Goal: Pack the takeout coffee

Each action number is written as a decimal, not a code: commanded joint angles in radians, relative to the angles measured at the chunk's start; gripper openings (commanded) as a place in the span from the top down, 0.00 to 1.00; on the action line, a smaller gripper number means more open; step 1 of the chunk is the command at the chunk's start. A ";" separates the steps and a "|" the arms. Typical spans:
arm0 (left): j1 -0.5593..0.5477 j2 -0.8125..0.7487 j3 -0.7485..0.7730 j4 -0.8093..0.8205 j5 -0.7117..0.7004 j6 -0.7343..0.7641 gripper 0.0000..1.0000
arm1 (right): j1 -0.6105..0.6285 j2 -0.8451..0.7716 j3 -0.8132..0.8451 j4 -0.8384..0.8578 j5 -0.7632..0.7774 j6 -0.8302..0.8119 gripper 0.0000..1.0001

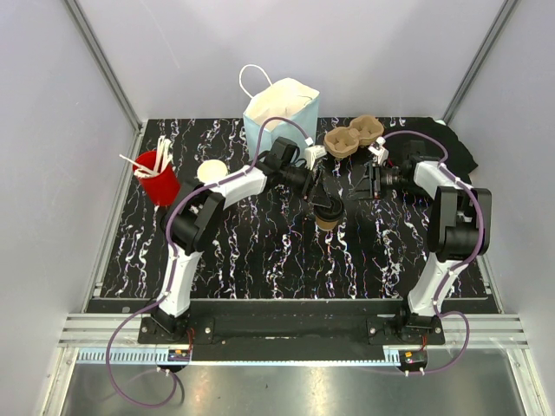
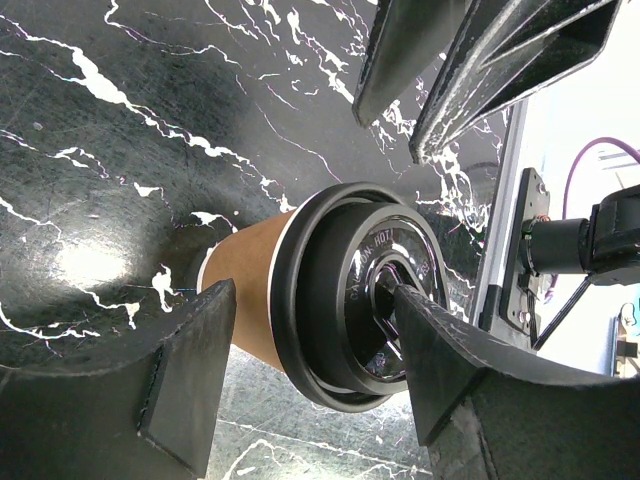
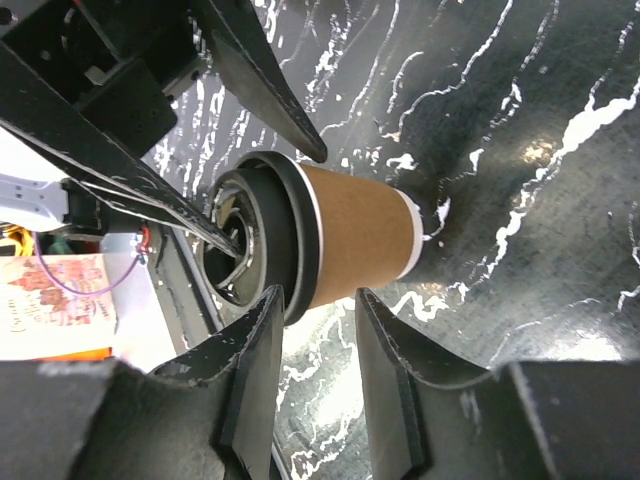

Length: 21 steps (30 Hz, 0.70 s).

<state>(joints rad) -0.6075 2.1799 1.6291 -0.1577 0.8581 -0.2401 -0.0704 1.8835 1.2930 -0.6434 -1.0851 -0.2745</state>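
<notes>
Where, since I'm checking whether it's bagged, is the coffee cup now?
In the top view the cup stands lidded at the centre of the table, left claw over it, right claw close by, in front of the carrier and bag.

Reached inward from both sides. Held left gripper [image 2: 312, 295] pointed more sideways than down, fingers partly open. Held right gripper [image 3: 318, 295] aimed leftward, fingers only narrowly parted, clasping nothing.

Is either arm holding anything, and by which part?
Nothing is gripped. Left fingers straddle the cup, one tip on its lid; right fingers stand apart.
</notes>
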 commanded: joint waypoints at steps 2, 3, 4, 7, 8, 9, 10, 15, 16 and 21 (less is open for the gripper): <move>0.000 0.021 -0.023 -0.011 -0.004 0.010 0.33 | 0.007 0.019 0.042 0.002 -0.067 0.015 0.59; 0.000 0.021 -0.023 -0.011 -0.004 0.012 0.33 | 0.011 0.020 0.042 0.004 -0.064 0.014 0.59; 0.000 0.021 -0.021 -0.013 -0.002 0.010 0.33 | 0.014 0.022 0.040 0.004 -0.062 0.012 0.59; 0.000 0.023 -0.021 -0.011 0.001 0.005 0.33 | 0.029 0.028 0.037 0.004 -0.056 0.009 0.59; 0.000 0.023 -0.023 -0.009 0.001 0.004 0.33 | 0.038 0.029 0.037 0.004 -0.053 0.006 0.59; 0.000 0.023 -0.021 -0.008 0.001 0.005 0.33 | 0.041 0.035 0.037 0.004 -0.046 0.008 0.59; 0.000 0.023 -0.023 -0.008 0.001 0.002 0.33 | 0.044 0.039 0.037 0.005 -0.044 0.006 0.59; 0.000 0.021 -0.026 -0.006 0.007 0.001 0.33 | 0.047 0.057 0.031 0.008 -0.048 0.000 0.60; 0.000 0.021 -0.026 -0.006 0.007 0.001 0.33 | 0.047 0.060 0.029 0.008 -0.050 0.000 0.61; 0.000 0.020 -0.028 -0.006 0.009 0.001 0.33 | 0.047 0.078 0.034 0.007 -0.079 0.004 0.63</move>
<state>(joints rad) -0.6075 2.1799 1.6253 -0.1562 0.8688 -0.2455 -0.0288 1.9404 1.3022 -0.6422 -1.1320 -0.2657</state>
